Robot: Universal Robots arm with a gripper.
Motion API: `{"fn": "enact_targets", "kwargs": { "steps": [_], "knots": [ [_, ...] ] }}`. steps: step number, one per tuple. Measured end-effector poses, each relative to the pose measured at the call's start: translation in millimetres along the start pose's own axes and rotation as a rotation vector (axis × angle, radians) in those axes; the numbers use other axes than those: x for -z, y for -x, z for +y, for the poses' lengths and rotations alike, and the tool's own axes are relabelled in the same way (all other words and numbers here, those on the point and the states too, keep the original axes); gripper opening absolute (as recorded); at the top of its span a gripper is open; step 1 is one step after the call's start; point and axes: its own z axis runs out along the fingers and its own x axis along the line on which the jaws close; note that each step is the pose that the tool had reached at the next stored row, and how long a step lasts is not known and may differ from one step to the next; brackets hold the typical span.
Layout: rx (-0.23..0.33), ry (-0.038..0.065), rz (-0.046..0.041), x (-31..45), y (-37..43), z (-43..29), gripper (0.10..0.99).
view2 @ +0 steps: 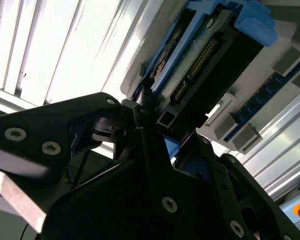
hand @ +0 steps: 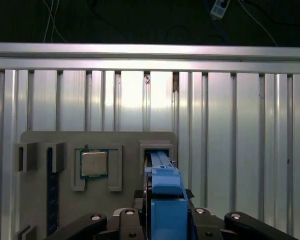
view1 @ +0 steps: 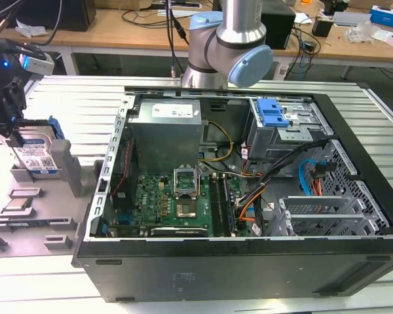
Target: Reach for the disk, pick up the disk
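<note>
The disk (view1: 36, 156) stands on edge in a slot of the grey fixture plate (view1: 67, 167) at the exterior view's left, its white-and-blue label facing the camera and its blue caddy around it. My gripper (view1: 12, 129) comes down on it from above, its dark fingers on either side of the upper edge. In the second wrist view the disk (view2: 205, 55) shows its connector edge between the black fingers (view2: 142, 127). In the first wrist view the blue caddy (hand: 165, 185) runs from the slot into my gripper (hand: 166, 220), held tightly between the jaws.
A square silver processor chip (view1: 16, 204) (hand: 94, 163) lies in a recess of the fixture plate (hand: 125, 137) beside the disk's slot. An open computer case (view1: 249, 261) stands in the middle of the ribbed metal table, with the arm's base (view1: 229, 46) behind it.
</note>
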Motion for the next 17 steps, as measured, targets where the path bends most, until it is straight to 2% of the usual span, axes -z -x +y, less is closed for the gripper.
{"fn": "enact_targets", "kwargs": {
  "steps": [10,17],
  "knots": [
    [0.000,0.000,-0.0002,0.3,0.0,0.0,0.369],
    [0.000,0.000,0.0000,12.7,-0.1,0.5,0.369]
  ]
}}
